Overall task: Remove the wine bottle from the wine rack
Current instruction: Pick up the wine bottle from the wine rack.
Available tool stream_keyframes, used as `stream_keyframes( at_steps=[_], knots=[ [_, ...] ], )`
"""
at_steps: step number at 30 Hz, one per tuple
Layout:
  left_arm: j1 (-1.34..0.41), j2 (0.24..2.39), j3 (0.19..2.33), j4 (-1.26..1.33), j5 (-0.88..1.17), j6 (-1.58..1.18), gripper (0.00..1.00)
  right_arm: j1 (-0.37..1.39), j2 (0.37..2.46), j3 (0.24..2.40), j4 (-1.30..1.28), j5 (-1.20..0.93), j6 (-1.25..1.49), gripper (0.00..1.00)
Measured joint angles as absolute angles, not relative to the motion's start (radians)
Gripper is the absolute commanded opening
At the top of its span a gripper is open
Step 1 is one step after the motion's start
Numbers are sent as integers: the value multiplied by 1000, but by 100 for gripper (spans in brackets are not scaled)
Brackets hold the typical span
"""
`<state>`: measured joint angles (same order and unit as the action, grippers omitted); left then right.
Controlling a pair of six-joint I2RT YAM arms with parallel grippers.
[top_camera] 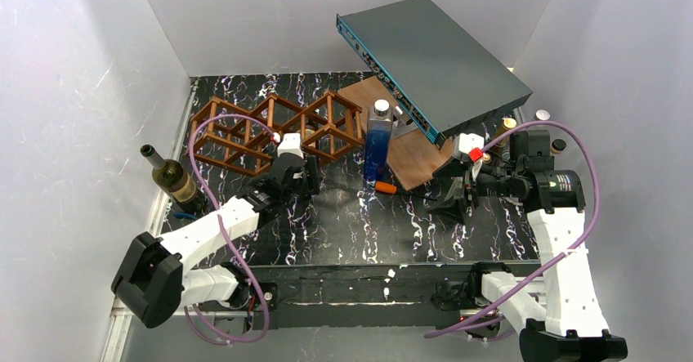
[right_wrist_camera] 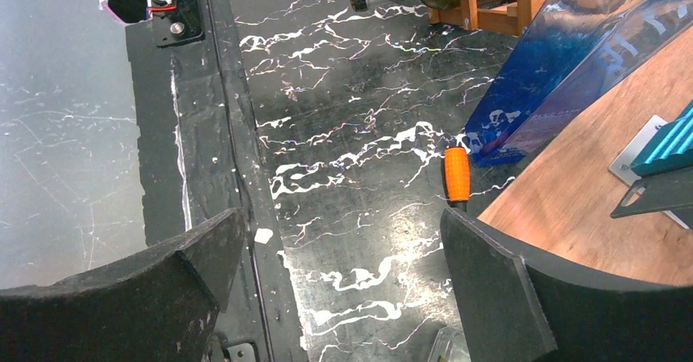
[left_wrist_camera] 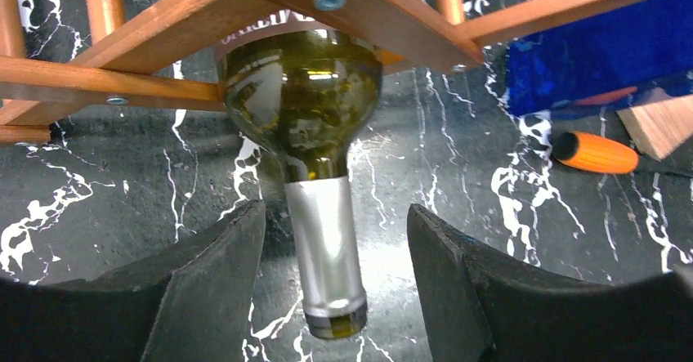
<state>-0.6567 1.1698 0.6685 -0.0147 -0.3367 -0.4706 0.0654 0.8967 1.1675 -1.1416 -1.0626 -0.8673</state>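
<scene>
At the wine rack [left_wrist_camera: 384, 6], we had the left gripper [left_wrist_camera: 335, 223] astride the wine bottle [left_wrist_camera: 302, 100] neck.
Its jaws stood apart, not touching it; the right gripper [right_wrist_camera: 339, 231] gaped empty.

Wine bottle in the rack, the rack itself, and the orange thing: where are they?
wine bottle [left_wrist_camera: 302, 109], left wrist view, its green shoulder.
wine rack [left_wrist_camera: 392, 6], left wrist view, a wooden bar.
orange handle [left_wrist_camera: 595, 151], left wrist view, its middle.

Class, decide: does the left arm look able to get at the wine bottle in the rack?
Probably yes: the left hand straddles the neck of the wine bottle, which pokes clear of the wine rack, and nothing stands in between.
</scene>
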Motion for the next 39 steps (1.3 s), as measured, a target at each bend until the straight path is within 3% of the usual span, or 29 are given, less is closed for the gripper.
stream_keyframes(
  at_steps=[18, 27, 39],
  knots=[
    [-604, 1370, 656, 165, -348, -484, 50, 65, 896, 1159, -1133, -1074, -865, 98],
    [-604, 1391, 645, 220, -351, -479, 36, 65, 896, 1147, -1124, -1074, -862, 98],
    [-604, 1394, 627, 258, -360, -475, 38, 65, 896, 1147, -1123, -1076, -859, 98]
  ],
)
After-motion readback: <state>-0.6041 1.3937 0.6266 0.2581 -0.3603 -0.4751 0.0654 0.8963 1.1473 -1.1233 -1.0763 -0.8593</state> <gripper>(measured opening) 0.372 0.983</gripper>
